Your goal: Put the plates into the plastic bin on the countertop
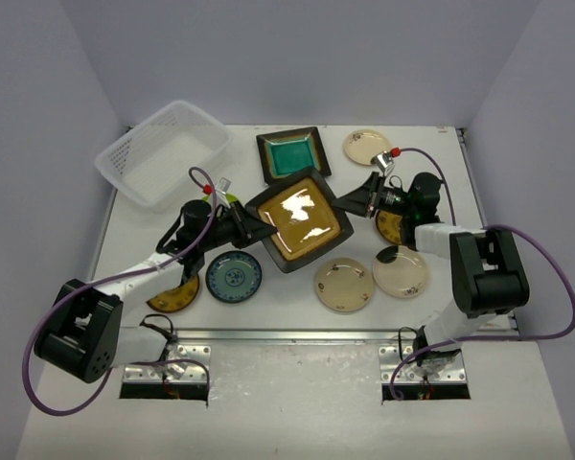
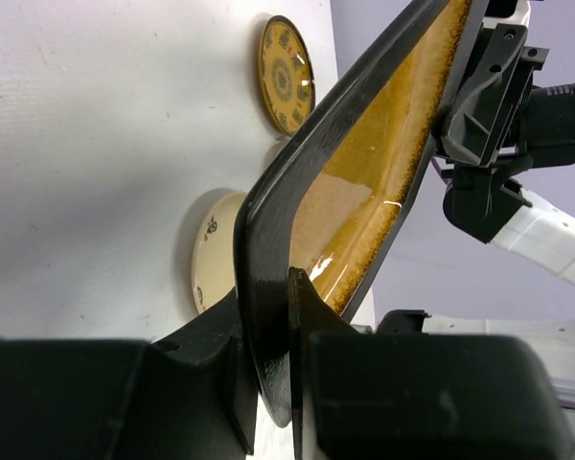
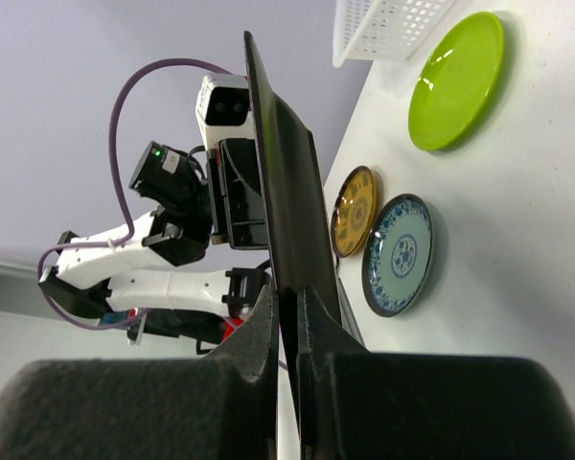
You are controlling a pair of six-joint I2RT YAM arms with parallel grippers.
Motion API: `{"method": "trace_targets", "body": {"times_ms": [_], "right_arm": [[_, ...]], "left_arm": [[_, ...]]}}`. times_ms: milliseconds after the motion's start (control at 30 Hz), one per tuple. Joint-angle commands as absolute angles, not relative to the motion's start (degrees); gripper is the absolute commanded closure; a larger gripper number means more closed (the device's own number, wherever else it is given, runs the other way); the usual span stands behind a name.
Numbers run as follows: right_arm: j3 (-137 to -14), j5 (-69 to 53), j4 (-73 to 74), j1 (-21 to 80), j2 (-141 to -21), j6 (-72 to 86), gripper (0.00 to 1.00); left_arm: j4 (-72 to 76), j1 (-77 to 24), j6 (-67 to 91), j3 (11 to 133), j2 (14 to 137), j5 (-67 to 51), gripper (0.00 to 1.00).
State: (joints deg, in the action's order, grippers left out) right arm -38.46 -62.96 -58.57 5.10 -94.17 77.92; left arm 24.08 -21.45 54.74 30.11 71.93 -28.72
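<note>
The amber square plate (image 1: 300,222) is held above the countertop (image 1: 431,163) by both grippers. My left gripper (image 1: 252,223) is shut on its left rim, as the left wrist view (image 2: 273,326) shows, with the amber glaze (image 2: 364,172) above. My right gripper (image 1: 350,201) is shut on its right rim; in the right wrist view (image 3: 289,316) the plate (image 3: 287,192) shows edge-on. The teal square plate (image 1: 292,155) lies behind it. The plastic bin (image 1: 163,153) stands empty at the far left. A lime green plate (image 3: 457,80) lies near the bin (image 3: 383,29).
A blue-patterned plate (image 1: 234,276) and a mustard plate (image 1: 175,295) lie front left. Two cream plates (image 1: 344,286) (image 1: 401,272) lie front right, another (image 1: 366,147) at the back. A mustard plate (image 1: 391,227) sits partly under my right arm. A metal rail (image 1: 297,334) runs along the front edge.
</note>
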Motion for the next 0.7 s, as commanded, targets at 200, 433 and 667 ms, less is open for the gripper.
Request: {"method": "trace_targets", "body": {"times_ms": [200,433,667], "right_arm": [[-37.2,-65.9,-64.2,4.2,-95.4,81.7,0.01],[-34.5,-66.3,-61.6,0.5,-95.3,80.3,0.01],[-44.2,-44.9,-5.9,3.0,-82.1,40.6,0.01]], "left_arm": [[26.3,-18.0,57.2,40.1,69.0,-30.1,1.00],[14.3,-5.1,58.4,52.7,67.1,-31.7,1.00],[-12.5,7.6,47.8,76.0,80.9,-20.8,1.00]]}}
